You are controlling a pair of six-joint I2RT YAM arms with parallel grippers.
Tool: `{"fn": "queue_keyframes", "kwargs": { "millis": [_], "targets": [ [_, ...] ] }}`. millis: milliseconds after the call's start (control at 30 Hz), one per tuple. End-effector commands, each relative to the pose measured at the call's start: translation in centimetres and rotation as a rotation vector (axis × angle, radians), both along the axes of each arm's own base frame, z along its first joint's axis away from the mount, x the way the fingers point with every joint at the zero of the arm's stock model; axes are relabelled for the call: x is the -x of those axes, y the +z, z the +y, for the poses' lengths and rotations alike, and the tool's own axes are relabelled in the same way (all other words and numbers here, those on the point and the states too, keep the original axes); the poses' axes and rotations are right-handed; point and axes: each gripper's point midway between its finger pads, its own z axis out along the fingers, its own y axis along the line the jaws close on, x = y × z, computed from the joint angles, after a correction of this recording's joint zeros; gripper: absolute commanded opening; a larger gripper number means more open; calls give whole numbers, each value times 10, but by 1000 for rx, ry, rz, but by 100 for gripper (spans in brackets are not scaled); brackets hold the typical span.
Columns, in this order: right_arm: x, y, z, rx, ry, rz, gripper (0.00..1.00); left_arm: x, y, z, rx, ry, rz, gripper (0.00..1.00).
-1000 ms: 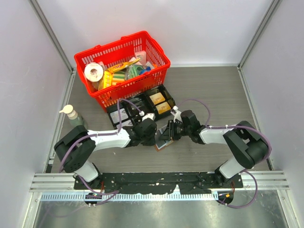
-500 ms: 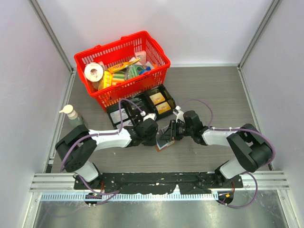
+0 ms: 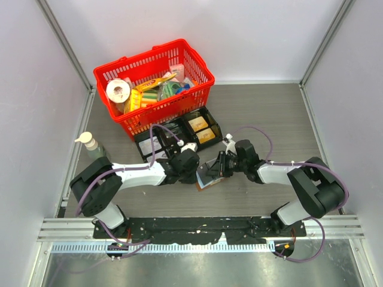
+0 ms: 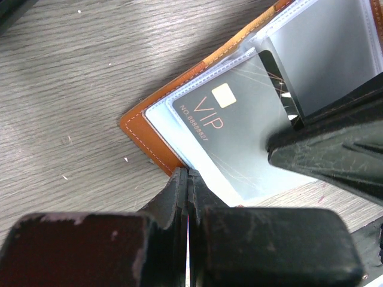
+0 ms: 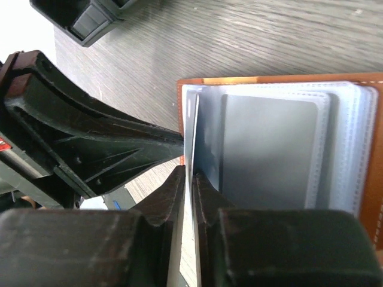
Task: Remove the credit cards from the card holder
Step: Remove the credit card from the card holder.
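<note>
Card holder: brown leather-like bifold, lying open and face-up on the tabletop between the two arms; soft and floppy, so it needs pinning; left gripper has its jaws together on the holder's near edge. Credit card: grey, marked VIP, in a clear sleeve; thin, stiff, light and slick, best pinched at an exposed edge; long axis along its lettering, parallel to the pinned holder edge. Right gripper: jaws clamped on a card seen edge-on, probably this one.

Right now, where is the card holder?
In the top view, the card holder lies open at centre, between the left hand and right hand, just below the black tray.
</note>
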Motion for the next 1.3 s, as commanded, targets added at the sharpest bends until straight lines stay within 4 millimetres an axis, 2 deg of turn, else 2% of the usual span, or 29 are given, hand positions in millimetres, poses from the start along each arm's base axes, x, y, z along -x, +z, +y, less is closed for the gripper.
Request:
{"fn": "queue_keyframes", "kwargs": {
  "millis": [0,67,133,300,400,500,667,867,933,1033,1267],
  "targets": [
    [-7,12,2,-47,-6,-40,10,20,-23,16,-87,-29,76,0],
    [-6,11,3,-67,-4,-30,1,19,-16,14,-63,-21,68,0],
    [-4,8,3,-71,-7,-19,1,16,-2,9,-19,-11,42,1],
    [-1,2,1,-60,-9,-8,1,0,43,-7,114,13,-63,10],
    [0,1,0,-56,-10,-2,1,-9,56,-17,158,17,-105,13],
    [1,-1,0,-52,-8,2,1,-15,49,-25,140,0,-100,8],
    [2,1,2,-54,2,7,5,-12,22,-29,89,-19,-48,0],
    [-2,5,-3,-22,-9,-15,23,-1,-11,-8,-14,10,17,0],
    [-3,6,-3,-18,-11,-19,30,2,-16,-3,-23,17,29,0],
    [-5,9,-6,-16,-23,-28,34,5,-22,0,-33,20,43,0],
    [-12,7,-15,-10,-62,-29,34,5,-24,-2,-36,17,47,0]
  ]
}}
